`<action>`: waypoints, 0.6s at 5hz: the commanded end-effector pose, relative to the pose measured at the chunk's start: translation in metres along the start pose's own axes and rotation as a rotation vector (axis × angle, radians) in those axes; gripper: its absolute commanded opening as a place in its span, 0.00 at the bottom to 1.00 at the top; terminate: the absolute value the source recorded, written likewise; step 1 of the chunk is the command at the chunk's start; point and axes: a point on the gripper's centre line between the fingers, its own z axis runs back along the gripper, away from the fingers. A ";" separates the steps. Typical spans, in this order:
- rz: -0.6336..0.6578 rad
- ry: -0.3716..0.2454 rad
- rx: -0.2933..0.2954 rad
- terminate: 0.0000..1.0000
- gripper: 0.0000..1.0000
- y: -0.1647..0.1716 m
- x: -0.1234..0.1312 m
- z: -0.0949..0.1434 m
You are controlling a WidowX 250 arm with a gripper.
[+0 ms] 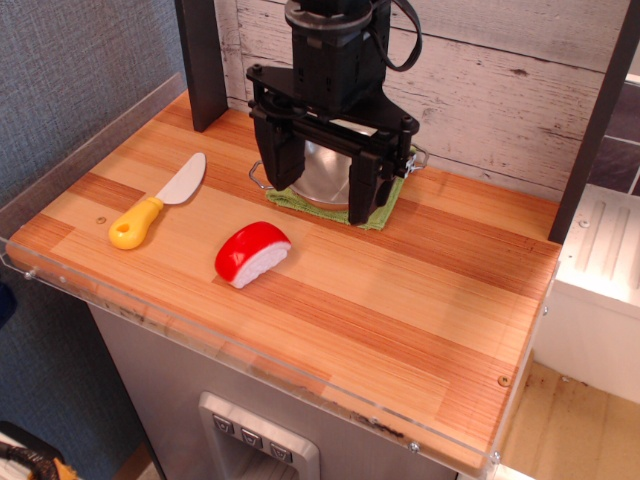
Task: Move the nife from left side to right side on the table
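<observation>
The claw (325,190) hangs with its two black fingers spread apart and nothing between them, poised above a metal pot (325,175) that sits on a green cloth (385,212) at the back of the table (400,330). The nife (160,205) lies well off to the claw's left and a little nearer the front, flat on the boards, its yellow handle pointing toward the front-left corner and its pale blade toward the back. In front of the claw, between it and the front edge, rests a red-and-white sushi toy (252,253), apart from the nife. The task looks to be at its start: the reach has not yet been made. The next move likely calls for travelling left, lowering over the handle and turning the fingers across it. The clear acrylic edging (90,140) runs close in front of the nife, so room there is tight; the right half of the boards offers open space for setting down.
</observation>
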 end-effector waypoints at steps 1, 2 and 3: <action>0.000 0.000 0.000 0.00 1.00 0.000 0.000 0.000; 0.067 0.008 0.041 0.00 1.00 0.047 -0.017 -0.005; 0.115 0.005 0.094 0.00 1.00 0.088 -0.027 -0.009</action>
